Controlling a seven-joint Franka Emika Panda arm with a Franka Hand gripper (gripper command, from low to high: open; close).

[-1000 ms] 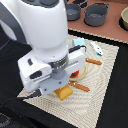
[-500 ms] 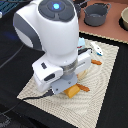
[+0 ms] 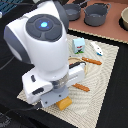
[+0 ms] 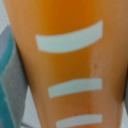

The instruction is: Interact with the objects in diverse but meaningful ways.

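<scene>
The golden-yellow bread loaf point(image 3: 63, 104) is held just over the woven mat point(image 3: 107, 95) near its front edge. My gripper point(image 3: 56, 99) is closed around the loaf, and the arm's white body hides its fingers. The wrist view is filled by the bread loaf point(image 4: 65, 60), orange with pale curved stripes, so it is very close. A small white carton point(image 3: 78, 45) with blue-green print stands further back on the mat. A white-and-blue tube-like piece point(image 3: 98, 48) lies beside the carton.
Two orange-handled cutlery pieces point(image 3: 91, 61) point(image 3: 81, 87) lie on the mat towards the exterior view's right of the arm. Two grey pots point(image 3: 97, 14) point(image 3: 72, 11) and a bowl point(image 3: 124, 17) stand on the brown surface at the back.
The arm has leaned forward and come lower with the bread loaf, and now hides less of the mat. The carton, tube and cutlery have not moved.
</scene>
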